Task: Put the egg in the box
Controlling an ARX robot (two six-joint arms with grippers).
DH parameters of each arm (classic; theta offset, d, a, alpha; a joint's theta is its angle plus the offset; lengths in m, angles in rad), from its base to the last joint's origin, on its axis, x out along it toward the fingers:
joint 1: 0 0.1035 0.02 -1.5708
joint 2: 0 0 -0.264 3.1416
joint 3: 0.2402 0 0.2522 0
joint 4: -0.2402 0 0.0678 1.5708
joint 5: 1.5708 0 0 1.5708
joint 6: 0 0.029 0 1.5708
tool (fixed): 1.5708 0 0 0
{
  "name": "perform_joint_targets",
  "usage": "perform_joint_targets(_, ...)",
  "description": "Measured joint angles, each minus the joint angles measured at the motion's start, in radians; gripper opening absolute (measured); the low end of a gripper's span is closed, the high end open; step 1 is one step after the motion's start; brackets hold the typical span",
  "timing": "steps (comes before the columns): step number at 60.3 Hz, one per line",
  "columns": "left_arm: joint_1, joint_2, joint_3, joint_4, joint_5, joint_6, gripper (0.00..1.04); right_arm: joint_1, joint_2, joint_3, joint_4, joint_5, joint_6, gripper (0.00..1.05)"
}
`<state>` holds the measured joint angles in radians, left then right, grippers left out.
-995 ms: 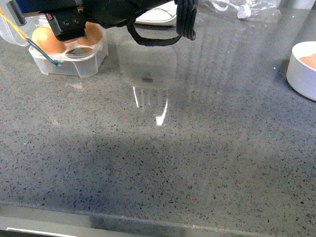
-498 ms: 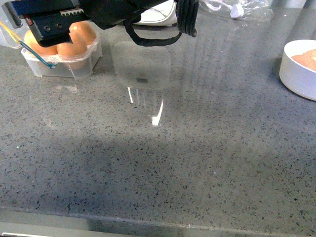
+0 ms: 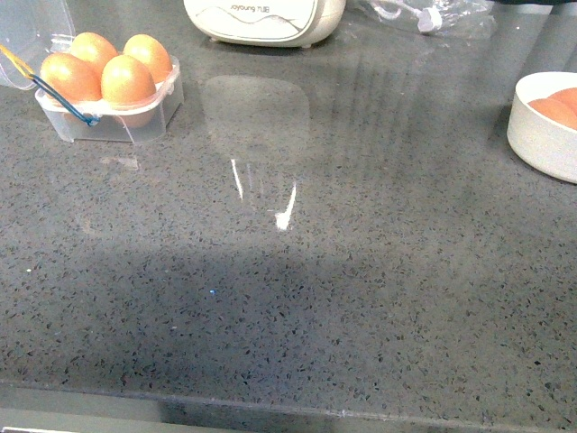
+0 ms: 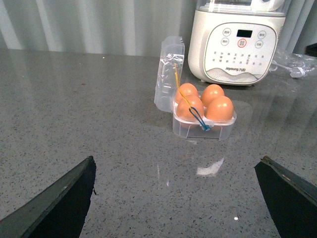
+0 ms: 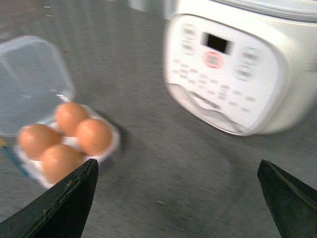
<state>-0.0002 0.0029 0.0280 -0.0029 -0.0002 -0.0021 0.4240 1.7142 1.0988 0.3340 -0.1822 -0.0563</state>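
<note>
The box [image 3: 108, 128] is a clear plastic carton at the table's far left, with its lid [image 3: 32, 36] hinged open. Several orange-brown eggs fill its cups, such as the egg [image 3: 126, 79] at the front. In the left wrist view the box [image 4: 203, 128] stands ahead of my left gripper [image 4: 176, 198], well apart from it. That gripper is open with nothing between its fingers. My right gripper [image 5: 178, 198] is open too and holds nothing, with the box [image 5: 115, 144] and its eggs [image 5: 93, 136] off to one side. Neither gripper shows in the front view.
A round white bowl [image 3: 539, 135] with more eggs [image 3: 552, 106] sits at the right edge. A white kitchen appliance [image 3: 261, 23] stands at the back beside the box. Crumpled clear plastic [image 3: 433, 18] lies at the back right.
The dark arm that hung over the box has left the front view, uncovering the eggs in the box and the white appliance behind.
</note>
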Motion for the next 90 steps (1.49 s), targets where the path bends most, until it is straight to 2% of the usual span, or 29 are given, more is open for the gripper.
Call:
perform_joint_targets(13,0.0,0.0,0.0,0.0,0.0,0.0,0.98,-0.156,-0.286,-0.288,0.07,0.067,-0.009,0.97)
perform_joint_targets(26,0.0,0.0,0.0,0.0,0.0,0.0,0.98,-0.224,-0.521,-0.449,0.047,0.071,-0.013,0.97)
perform_joint_targets(27,0.0,0.0,0.0,0.0,0.0,0.0,0.98,-0.224,-0.536,-0.459,0.057,0.101,-0.008,0.96)
perform_joint_targets(30,0.0,0.0,0.0,0.0,0.0,0.0,0.98,-0.219,-0.585,-0.517,0.164,0.266,0.017,0.86)
perform_joint_targets(33,0.0,0.0,0.0,0.0,0.0,0.0,0.98,-0.223,-0.627,-0.569,0.228,0.343,0.028,0.77)
perform_joint_targets(39,0.0,0.0,0.0,0.0,-0.001,0.0,0.98,-0.249,-0.69,-0.659,0.267,0.349,0.039,0.61)
perform_joint_targets(60,0.0,0.0,0.0,0.0,0.0,0.0,0.98,-0.323,-0.862,-0.883,0.293,0.278,0.043,0.03)
perform_joint_targets(65,0.0,0.0,0.0,0.0,0.0,0.0,0.98,-0.34,-0.908,-0.922,0.286,0.266,0.046,0.03)
perform_joint_targets(69,0.0,0.0,0.0,0.0,0.0,0.0,0.98,-0.397,-0.956,-0.954,0.268,0.187,0.046,0.03)
perform_joint_targets(90,0.0,0.0,0.0,0.0,0.0,0.0,0.98,-0.422,-1.13,-1.031,0.175,0.184,0.046,0.03)
